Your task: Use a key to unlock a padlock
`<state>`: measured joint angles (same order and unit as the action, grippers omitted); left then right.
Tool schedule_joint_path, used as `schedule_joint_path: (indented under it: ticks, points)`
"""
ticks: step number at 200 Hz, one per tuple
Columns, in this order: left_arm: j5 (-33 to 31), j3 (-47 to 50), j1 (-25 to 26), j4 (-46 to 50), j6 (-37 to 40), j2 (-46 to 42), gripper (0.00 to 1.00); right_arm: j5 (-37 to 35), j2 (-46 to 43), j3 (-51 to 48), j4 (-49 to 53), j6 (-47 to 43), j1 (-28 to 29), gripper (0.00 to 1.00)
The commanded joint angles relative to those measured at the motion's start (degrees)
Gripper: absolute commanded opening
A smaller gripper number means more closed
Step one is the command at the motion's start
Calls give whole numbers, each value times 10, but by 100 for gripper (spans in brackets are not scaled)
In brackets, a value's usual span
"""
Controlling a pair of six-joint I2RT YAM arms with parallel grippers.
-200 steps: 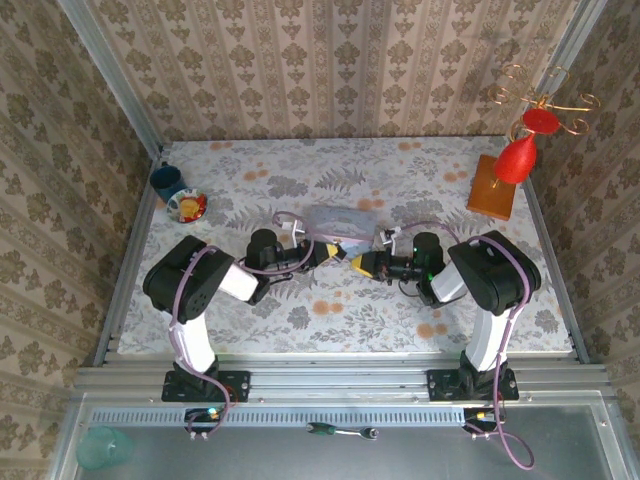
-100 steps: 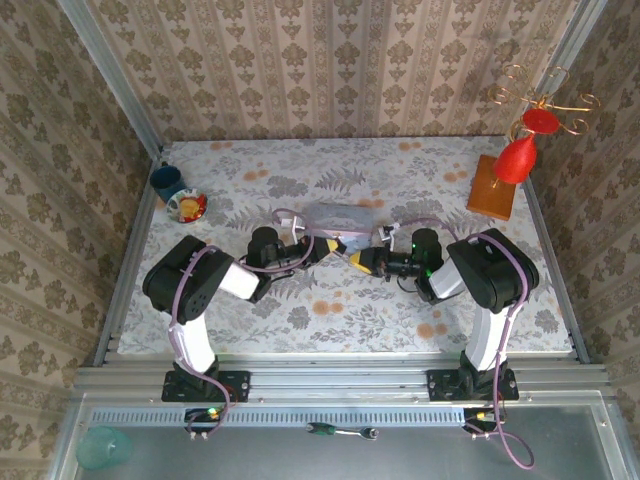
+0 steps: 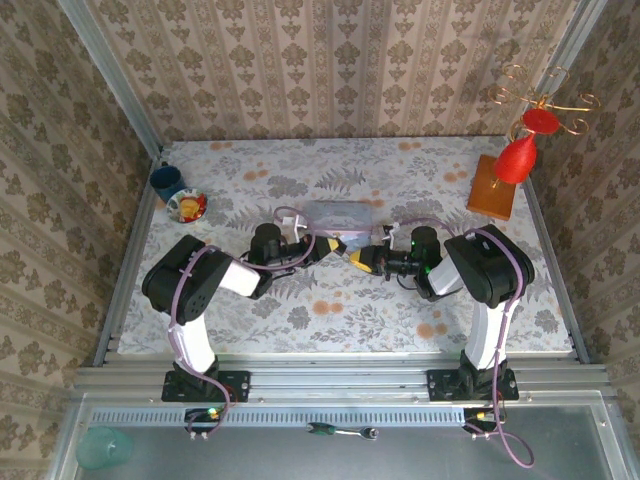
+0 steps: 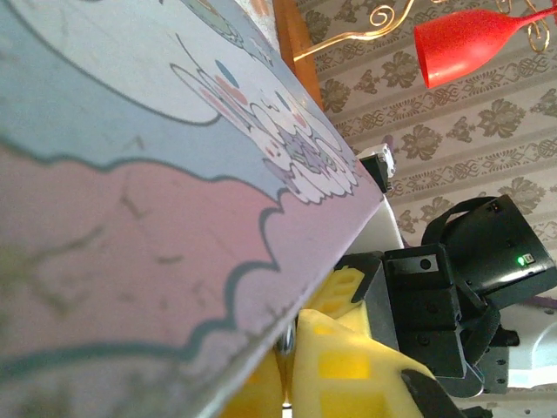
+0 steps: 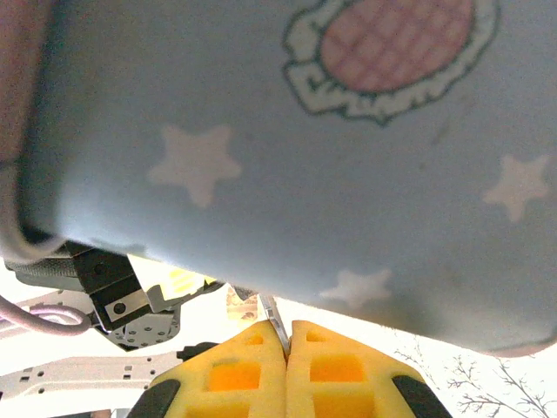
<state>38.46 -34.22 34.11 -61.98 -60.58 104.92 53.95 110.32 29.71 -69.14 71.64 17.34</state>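
Left gripper (image 3: 333, 247) and right gripper (image 3: 350, 257) face off at the pastel tin (image 3: 335, 213)
Right fingers (image 5: 235, 374) clamp a thin metal sliver (image 5: 271, 315) — left fingers (image 4: 339, 374) closed, contents hidden.

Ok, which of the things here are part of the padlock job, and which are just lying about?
In use: left gripper, right gripper, thin metal piece it pinches (probably the key), pastel tin they work at.
Lying about: blue cup, small dish, red goblets, wooden stand, small tool, green cup.
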Motion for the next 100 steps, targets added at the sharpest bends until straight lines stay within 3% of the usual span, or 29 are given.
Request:
schedule_joint_path:
  ticks: [1,44,100]
  points:
    - [181,-15,80,13,15,-12,0,-62,-5,59,-29,9,13,0]
    - [195,-12,82,-28,-16,-16,0,-55,10,49,-53,27,-27,0]
    - [201,-21,91,-41,-31,-20,0,-43,-5,59,-18,-3,-15,0]
